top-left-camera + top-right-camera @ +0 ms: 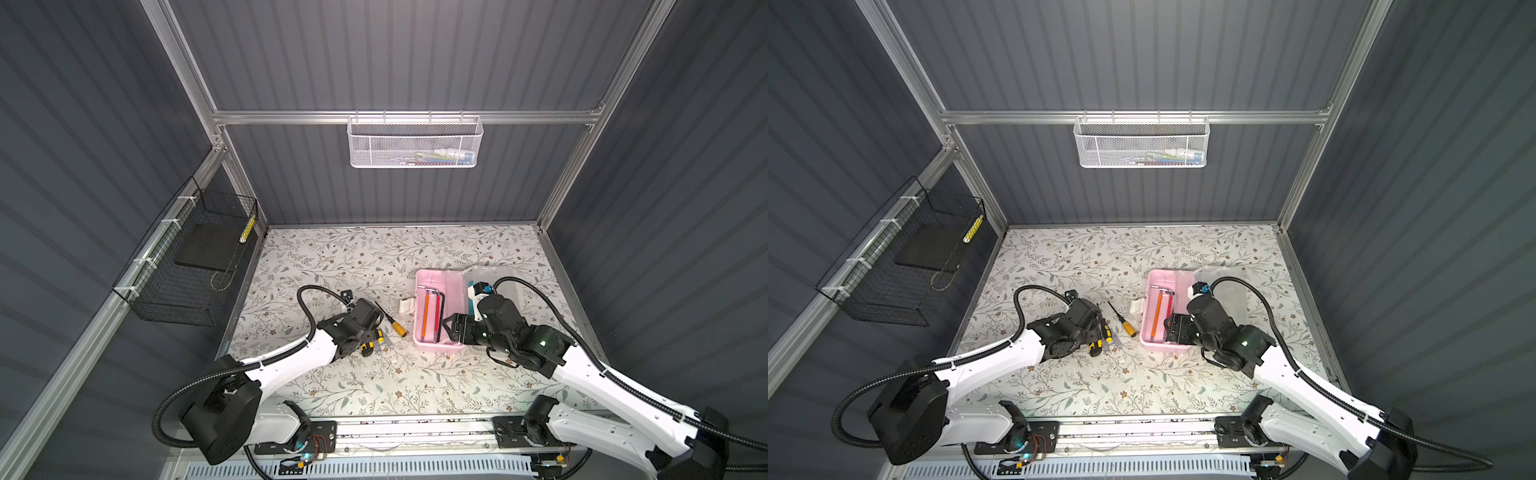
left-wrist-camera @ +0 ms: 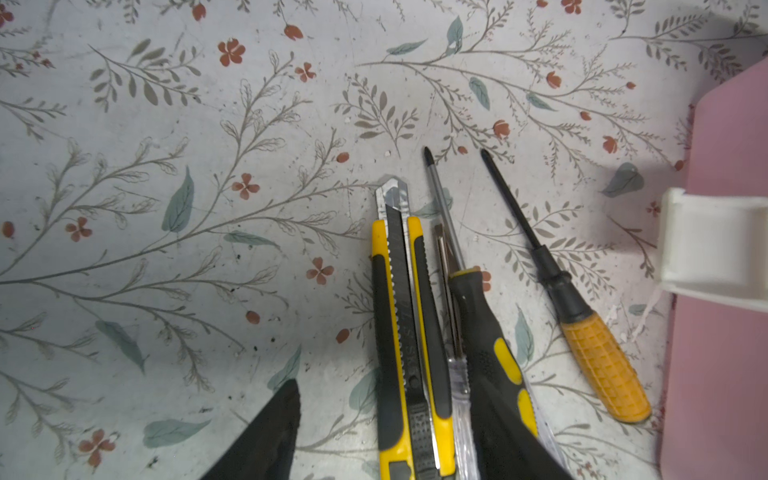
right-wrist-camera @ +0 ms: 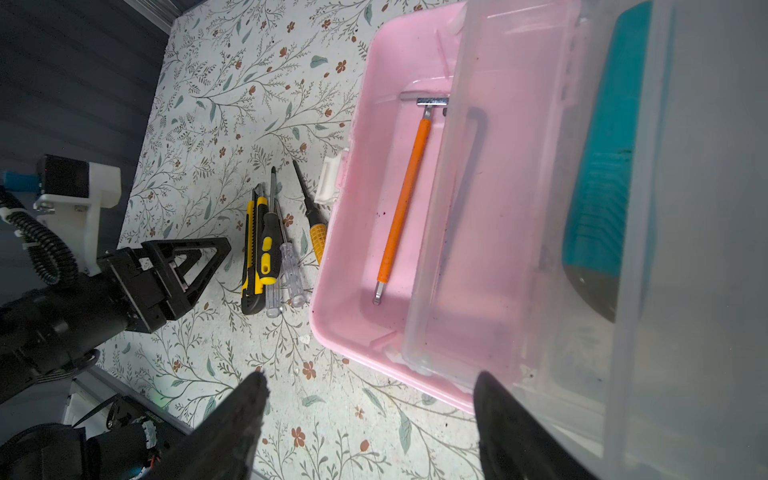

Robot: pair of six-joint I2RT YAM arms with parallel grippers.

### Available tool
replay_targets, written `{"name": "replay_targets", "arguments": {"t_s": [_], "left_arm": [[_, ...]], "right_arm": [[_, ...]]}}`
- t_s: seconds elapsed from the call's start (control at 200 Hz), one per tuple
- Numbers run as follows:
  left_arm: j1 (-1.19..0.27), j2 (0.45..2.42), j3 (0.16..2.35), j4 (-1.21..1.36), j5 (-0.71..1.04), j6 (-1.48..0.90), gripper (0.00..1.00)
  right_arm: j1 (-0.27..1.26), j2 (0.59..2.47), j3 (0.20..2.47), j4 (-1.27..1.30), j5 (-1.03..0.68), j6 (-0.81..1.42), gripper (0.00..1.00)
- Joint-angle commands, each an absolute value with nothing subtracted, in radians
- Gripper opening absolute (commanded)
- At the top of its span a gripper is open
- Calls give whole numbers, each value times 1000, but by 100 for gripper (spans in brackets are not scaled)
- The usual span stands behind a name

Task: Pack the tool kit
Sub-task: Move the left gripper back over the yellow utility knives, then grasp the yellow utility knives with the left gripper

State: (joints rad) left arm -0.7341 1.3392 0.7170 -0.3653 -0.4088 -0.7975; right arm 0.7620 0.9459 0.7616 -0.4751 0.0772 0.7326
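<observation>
Top views both showed the case [image 1: 453,286] open on the table [image 1: 332,257], right of centre. Its lid [image 1: 482,274] was swung out to the right and its white latch [image 1: 407,306] pointed left. Inside lay an orange hex key [image 1: 425,318] and a red hex key [image 1: 437,320], side by side. Just left of the case an orange screwdriver [image 1: 400,329] lay alone. Further left a black screwdriver [image 2: 490,353], a clear screwdriver [image 3: 296,270] and a knife [image 2: 397,332] lay bunched together.

The left gripper [image 3: 222,247] hung at the near end of that bunch, jaws partly apart. In the left wrist view the knife showed between its fingers [image 2: 270,432], but whether they touched it could not be told. The right gripper [image 3: 370,376] sat at the case's near right corner, jaws wide, gripping nothing. One finger was over the table and the other was by the lid.
</observation>
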Motion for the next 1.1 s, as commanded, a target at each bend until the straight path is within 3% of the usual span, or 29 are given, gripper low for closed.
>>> {"name": "replay_targets", "arguments": {"t_s": [0.0, 1.096], "left_arm": [[-718, 1380, 702, -304, -352, -801, 65], [-691, 1559, 724, -286, -365, -754, 52]], "right_arm": [[766, 940, 746, -469, 97, 738, 78], [763, 954, 699, -427, 104, 754, 79]]}}
